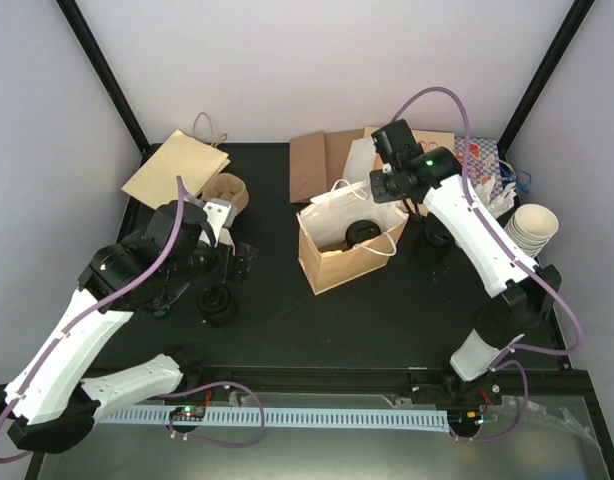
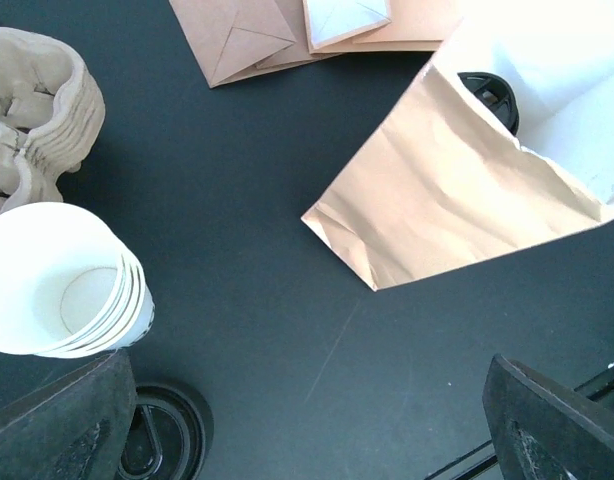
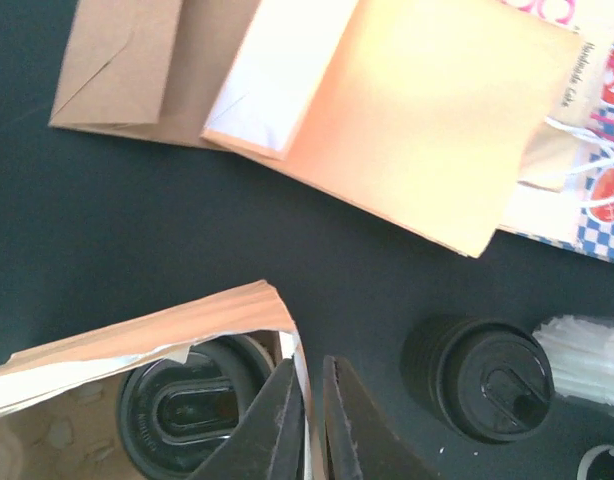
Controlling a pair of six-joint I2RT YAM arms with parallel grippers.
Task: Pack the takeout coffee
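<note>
Where the black table [image 1: 317, 320] fills the overhead view, the biggest thing on it is the open brown paper bag [image 1: 332, 262], standing at centre with its white lining showing. My right gripper [image 3: 310, 365] is at the bag's upper right rim. Its fingers are pressed almost together with the lined edge of the rim passing between them, so I am pinching the bag wall.

Flat folded paper bags [image 1: 322, 160] lie along the top of the frame behind it, and another flat bag [image 1: 175, 165] lies in the upper left. Just below that one sits a stack of brown pulp carriers [image 1: 225, 190]. In my left wrist view a stack of lidless white cups [image 2: 62, 285] shows just beside them at the left edge.

One takeout coffee [image 1: 363, 234] stands inside the open bag, lid up; in my right wrist view it is at lower left, just beside my fingers. A black sip lid [image 1: 434, 240] stands on the table right of the bag, its side dark, and I cannot tell whether a cup is under it. A second round lid [image 2: 165, 438], also black, sits at the lower left of my left wrist view, partly behind one finger. My left gripper [image 2: 307, 450] hangs over bare table there, spread wide, holding nothing.
</note>
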